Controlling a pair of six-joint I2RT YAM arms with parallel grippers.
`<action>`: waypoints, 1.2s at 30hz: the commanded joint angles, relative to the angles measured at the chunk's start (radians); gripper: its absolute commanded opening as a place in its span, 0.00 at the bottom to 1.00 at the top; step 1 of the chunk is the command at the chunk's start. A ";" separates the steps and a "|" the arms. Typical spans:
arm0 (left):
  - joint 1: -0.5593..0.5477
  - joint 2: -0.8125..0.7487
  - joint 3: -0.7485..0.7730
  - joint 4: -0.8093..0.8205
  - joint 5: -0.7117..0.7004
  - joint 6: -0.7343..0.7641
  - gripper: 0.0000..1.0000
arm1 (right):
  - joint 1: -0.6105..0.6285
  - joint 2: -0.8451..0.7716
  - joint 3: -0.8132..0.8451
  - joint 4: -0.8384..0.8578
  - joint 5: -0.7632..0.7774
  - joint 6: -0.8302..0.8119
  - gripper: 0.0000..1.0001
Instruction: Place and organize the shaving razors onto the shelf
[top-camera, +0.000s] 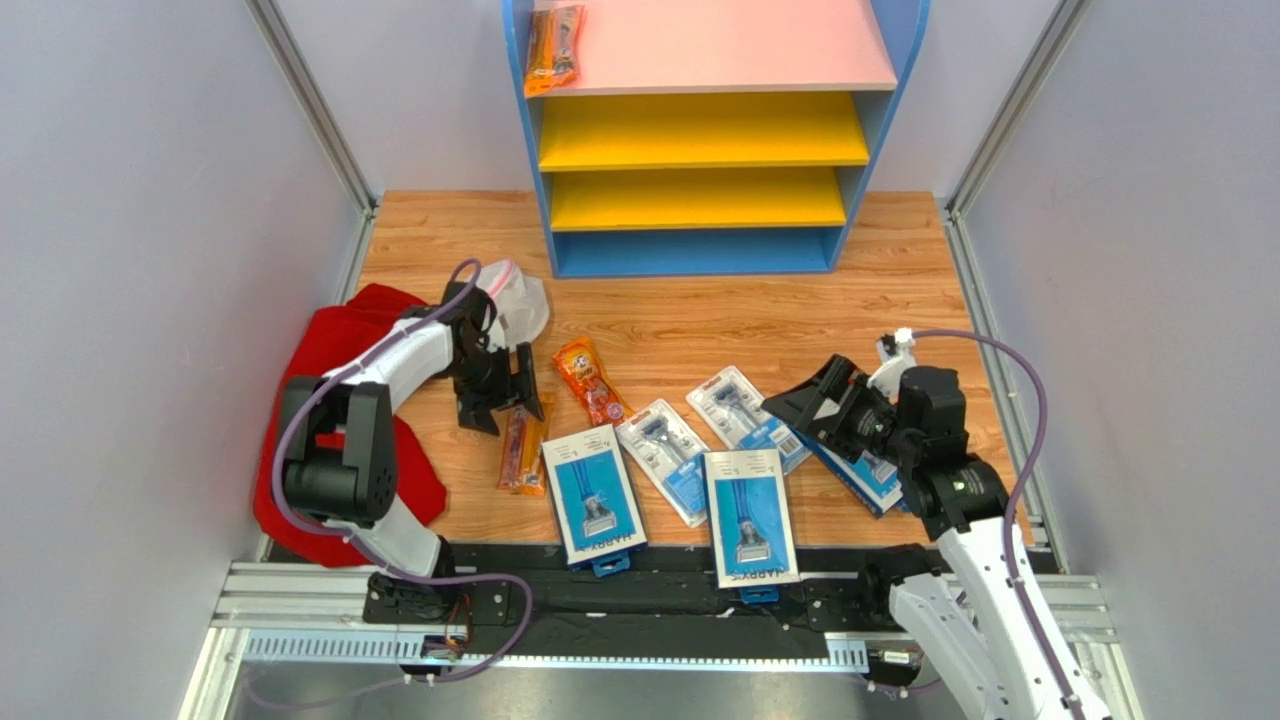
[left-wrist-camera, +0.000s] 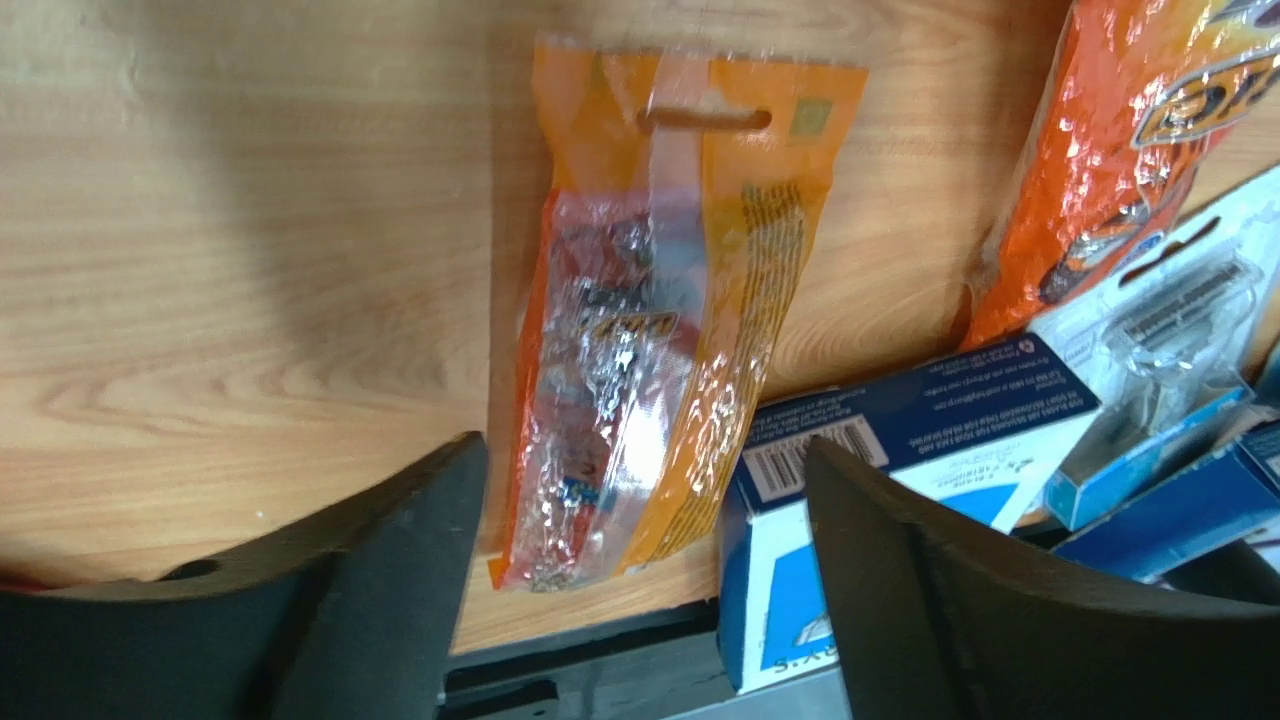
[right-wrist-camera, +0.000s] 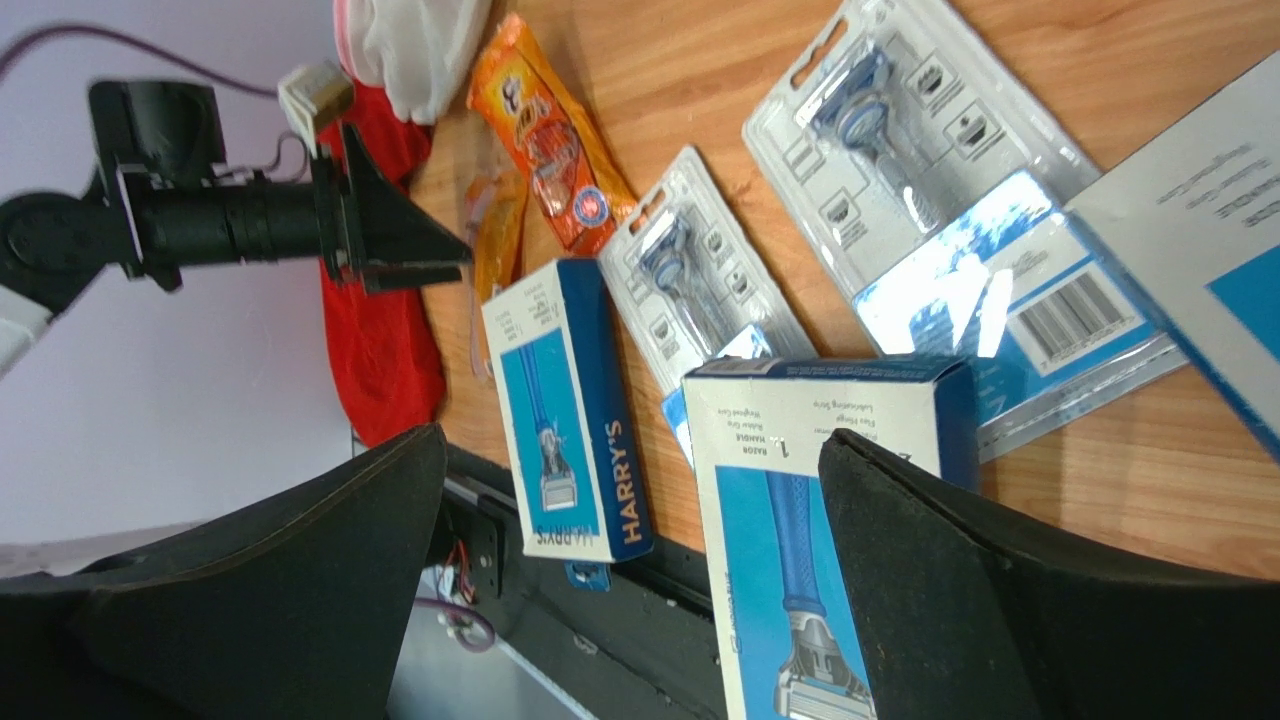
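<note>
Left gripper (left-wrist-camera: 643, 450): jaws spread wide with nothing gripped, low over the narrow orange packet (left-wrist-camera: 661, 300), whose lower end lies between the two fingers (contact cannot be told).
Right gripper (right-wrist-camera: 631, 438): jaws fully apart and empty, hanging above the right end of the row of razors.
Left blue pack (top-camera: 594, 492): flat on the table (top-camera: 721, 315), at its near edge.
Middle blue pack (top-camera: 747, 513): flat at the near edge, just right of the left one, to the left of the right wrist camera.
Third blue pack (top-camera: 869, 477): on the table, partly hidden under the right gripper.
Two pale packs (top-camera: 664, 455) (top-camera: 744, 413): lying aslant side by side, just behind the blue ones.
Shelf (top-camera: 691, 252): at the far side of the table, well apart from all five packs; no razor shows on the pink top board (top-camera: 721, 45) or on either yellow shelf (top-camera: 699, 132).
Top board's left corner: one orange packet (top-camera: 553, 45).
Second orange packet (top-camera: 589, 380): on the table between the left gripper and the pale packs.
Red cloth (top-camera: 338, 348): at the table's left edge, under the left arm.
</note>
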 joint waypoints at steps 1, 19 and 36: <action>-0.028 0.040 0.074 0.005 -0.077 0.004 0.82 | 0.092 0.048 0.028 0.050 0.024 -0.002 1.00; -0.139 0.210 0.178 -0.022 -0.200 0.000 0.27 | 0.335 0.173 0.021 0.159 0.134 0.053 0.98; -0.137 -0.211 0.330 -0.181 -0.011 -0.071 0.00 | 0.726 0.314 0.136 0.314 0.361 0.033 0.96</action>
